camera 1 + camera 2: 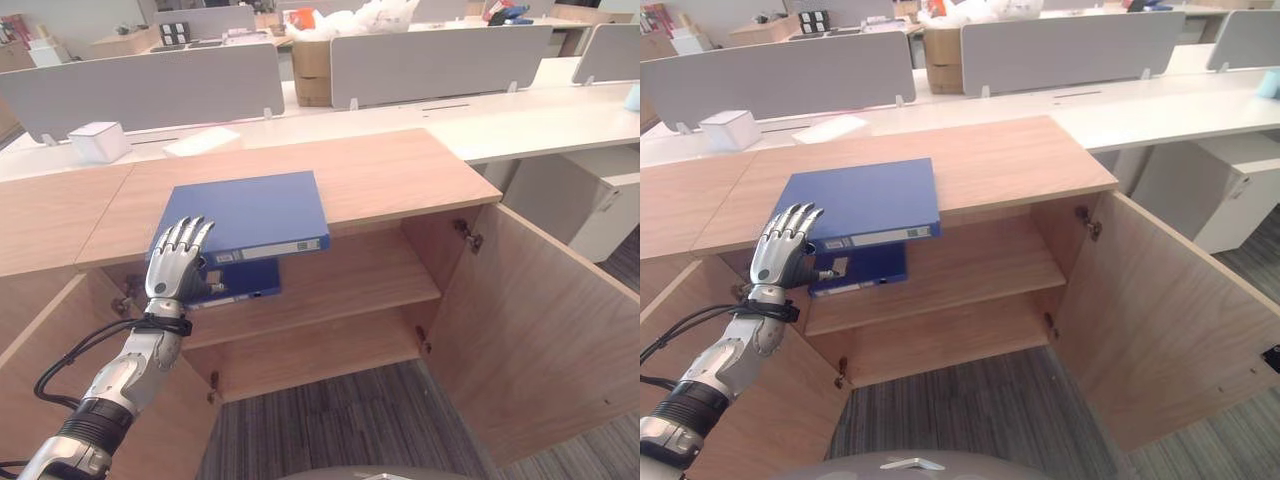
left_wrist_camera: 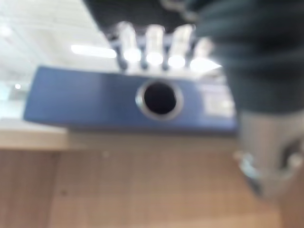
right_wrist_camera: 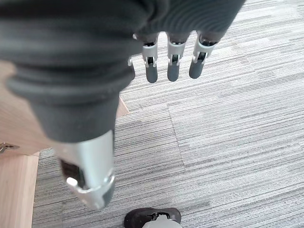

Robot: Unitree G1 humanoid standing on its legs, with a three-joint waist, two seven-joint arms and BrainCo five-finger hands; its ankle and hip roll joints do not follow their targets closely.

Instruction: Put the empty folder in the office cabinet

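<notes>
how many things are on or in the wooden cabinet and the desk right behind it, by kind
blue folders: 2, one on the cabinet top, one on the upper shelf
white box: 1, on the desk
white paper: 1, on the desk
light blue cup: 1, on the desk
total: 5

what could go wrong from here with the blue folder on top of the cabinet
The blue ring-binder folder overhangs the front edge of the wooden cabinet top, and the left hand sits at its near corner with fingers laid on the cover, not clearly gripping, so it may tip off. A second blue folder already lies on the upper shelf below, so insertion there could jam.
</notes>
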